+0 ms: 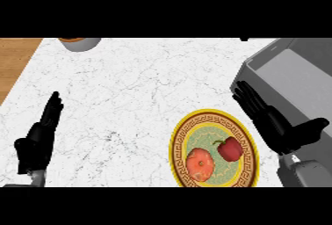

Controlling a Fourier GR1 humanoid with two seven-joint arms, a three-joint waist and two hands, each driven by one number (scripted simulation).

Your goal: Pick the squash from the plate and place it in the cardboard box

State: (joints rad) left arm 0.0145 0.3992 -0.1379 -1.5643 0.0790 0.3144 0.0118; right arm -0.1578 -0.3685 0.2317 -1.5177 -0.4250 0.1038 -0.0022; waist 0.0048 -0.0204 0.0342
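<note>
Squash (200, 164) seen lying on plate (248, 132), beside red pepper (229, 149); right robot hand (272, 123) held open just beside plate, by box (304, 83); left robot hand (40, 136) rested open on desk (130, 88).

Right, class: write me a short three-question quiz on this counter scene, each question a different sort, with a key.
1. True or false: the round orange squash lies on the yellow-rimmed patterned plate.
2. Which item shares the plate with it? A) dark red pepper B) banana C) mug
3. Fill in: the black right hand is open between the plate and the grey ____.

Key: 1 true; 2 A; 3 box. The black left hand rests open at the left edge, holding nothing.
</note>
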